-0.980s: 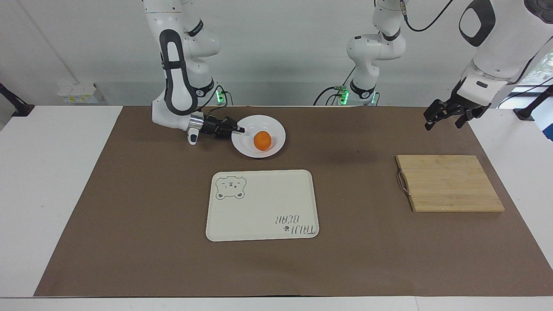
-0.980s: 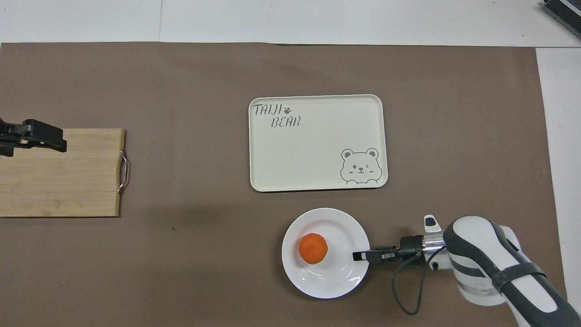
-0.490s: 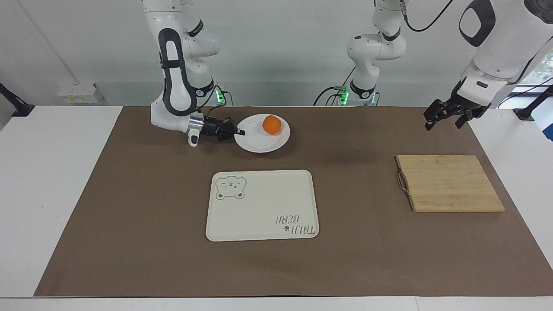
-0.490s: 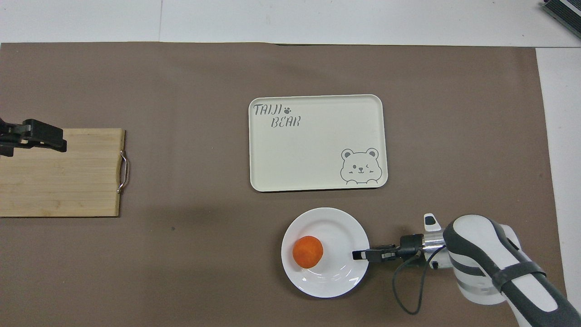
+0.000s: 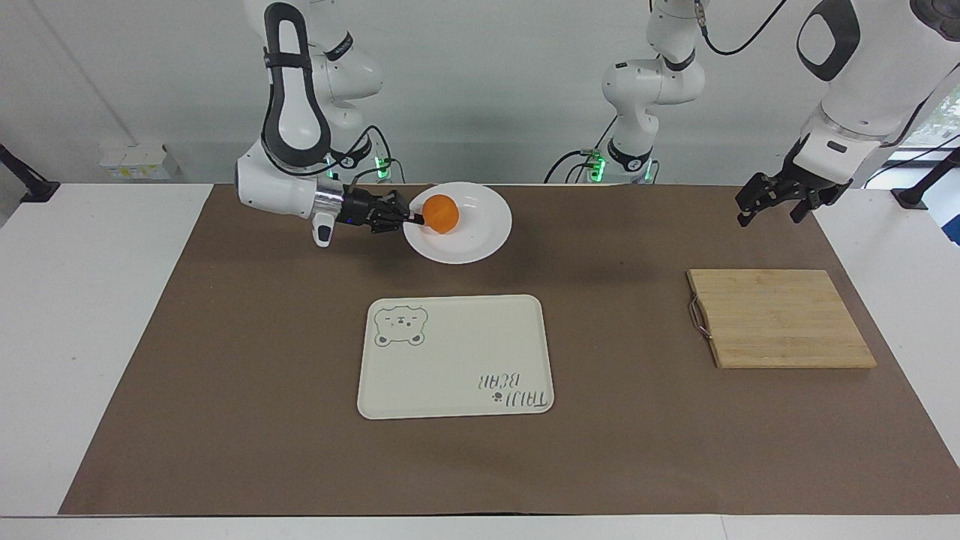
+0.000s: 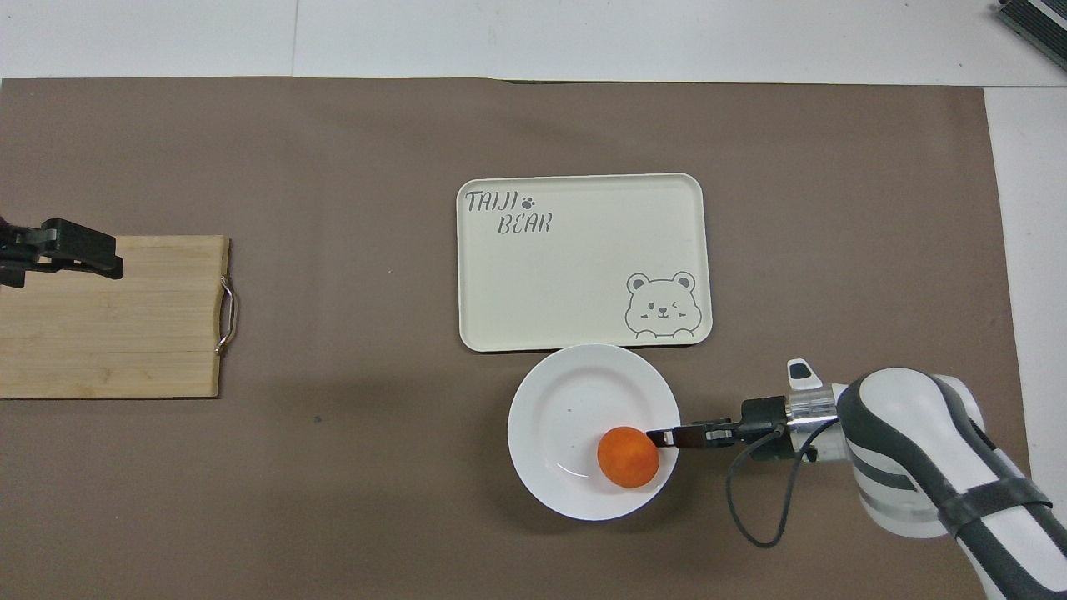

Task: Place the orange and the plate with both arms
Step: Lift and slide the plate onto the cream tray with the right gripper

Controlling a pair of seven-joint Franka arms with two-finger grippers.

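The right gripper [image 5: 411, 219] is pinching the rim of the glossy white plate [image 5: 480, 236], lifted and tilting in the upper middle of the facing view. The round orange [image 5: 440, 213] is sitting loose against the fingertips, looking ready to roll on that slick glaze. The rim looks like the only thin hold. The left gripper [image 5: 776, 201], fingers spread, is waiting at upper right above the wooden board [image 5: 780, 319]. The cream bear tray [image 5: 454, 355] is lying mid-frame.

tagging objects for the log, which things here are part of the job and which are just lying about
In the job:
- orange, on the plate
- plate, held by the shut right gripper
- left gripper, open, waiting over the mat

Lying about:
- bear tray
- cutting board
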